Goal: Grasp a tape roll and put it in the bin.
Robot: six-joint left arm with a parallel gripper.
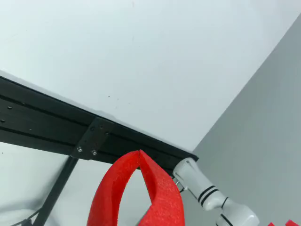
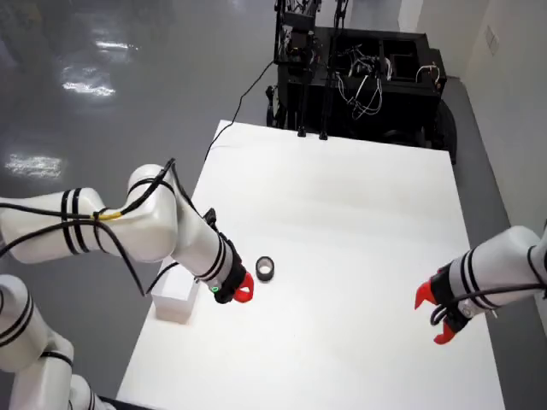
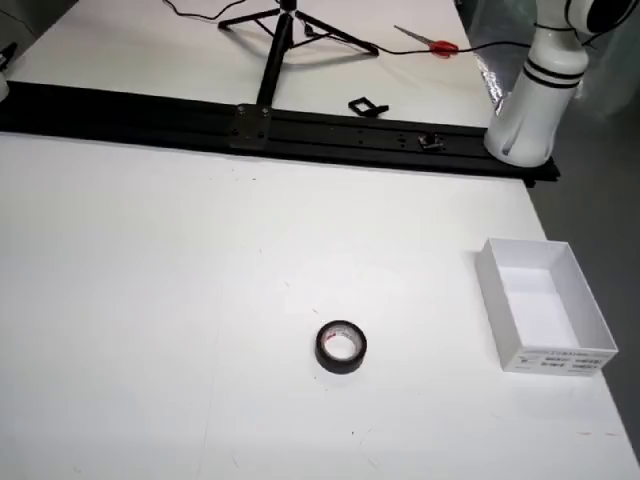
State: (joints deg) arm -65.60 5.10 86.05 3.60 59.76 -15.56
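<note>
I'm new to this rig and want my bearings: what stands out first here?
A small black tape roll lies alone mid-table on the white tabletop. In the view from above, a red-tipped claw hovers just left of it, beside a white open box at the table's edge.

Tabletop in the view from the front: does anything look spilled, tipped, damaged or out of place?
Nothing stands out. The black tape roll lies flat on the white table, apart from the upright, empty white bin. Red-handled scissors lie on the surface beyond the black rail.
</note>
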